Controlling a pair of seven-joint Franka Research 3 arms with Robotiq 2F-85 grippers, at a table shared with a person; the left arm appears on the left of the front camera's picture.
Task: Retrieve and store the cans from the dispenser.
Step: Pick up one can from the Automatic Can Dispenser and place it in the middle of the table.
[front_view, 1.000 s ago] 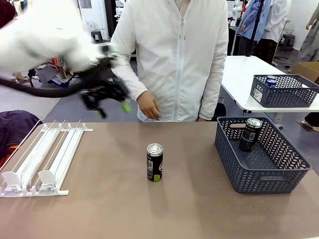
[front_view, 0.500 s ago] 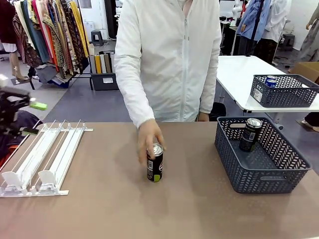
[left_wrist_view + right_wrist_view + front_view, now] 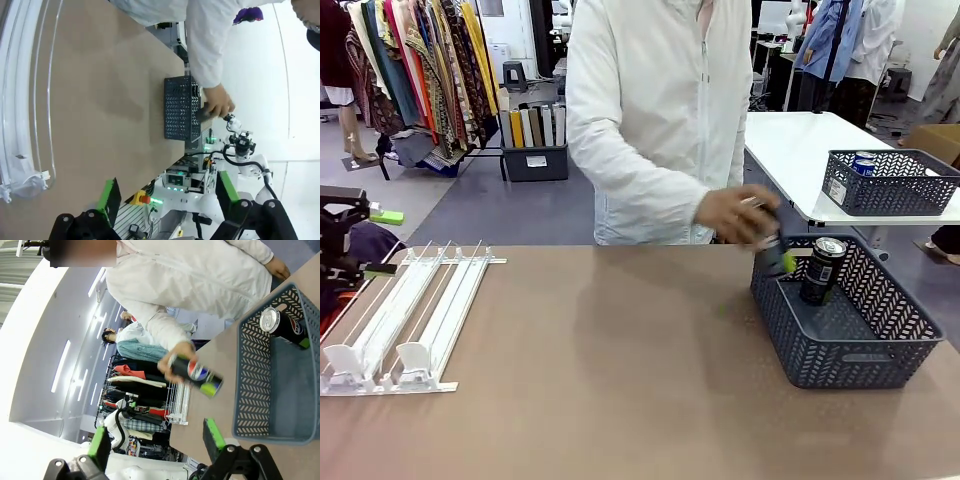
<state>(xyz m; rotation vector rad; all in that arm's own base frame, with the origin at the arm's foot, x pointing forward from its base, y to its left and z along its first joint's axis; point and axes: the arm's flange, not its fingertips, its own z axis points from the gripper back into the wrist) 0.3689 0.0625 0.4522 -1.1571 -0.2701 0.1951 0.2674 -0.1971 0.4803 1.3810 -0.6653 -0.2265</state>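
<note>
- Over at the far-left corner of the grey basket (image 3: 850, 345), the person's hand (image 3: 732, 213) is carrying a black can (image 3: 772, 254) tilted, long axis slanting, green patch end pointing down toward the basket. In the right wrist view the same can (image 3: 196, 373) hangs in the air just short of the basket wall (image 3: 255, 385).
- That's the relation that matters imo: the can is basically at the basket already and in the person's hand, well apart from both robot fingers. The person is way nearer than either arm, so I'd guess the drop-in is theirs to finish.
- Inside the basket: one black can (image 3: 821, 270) standing upright near the far wall, silver top up. Looks like the only one in there so far.
- The dispenser (image 3: 405, 320) sits at the left end of the surface (image 3: 620, 400), lanes look bare, white pusher blocks at the near end. So nothing left to pull from it as far as I can see.
- Left gripper (image 3: 345, 240) is parked off the left edge beside the dispenser, fingers wide and holding nothing; its green pads (image 3: 107, 197) stand apart in its own wrist view.
- Right gripper (image 3: 155, 442): fingers also spread wide, nothing between them, looking toward the basket.
- A second grey basket (image 3: 890, 182) on the white table behind has blue cans in it.
</note>
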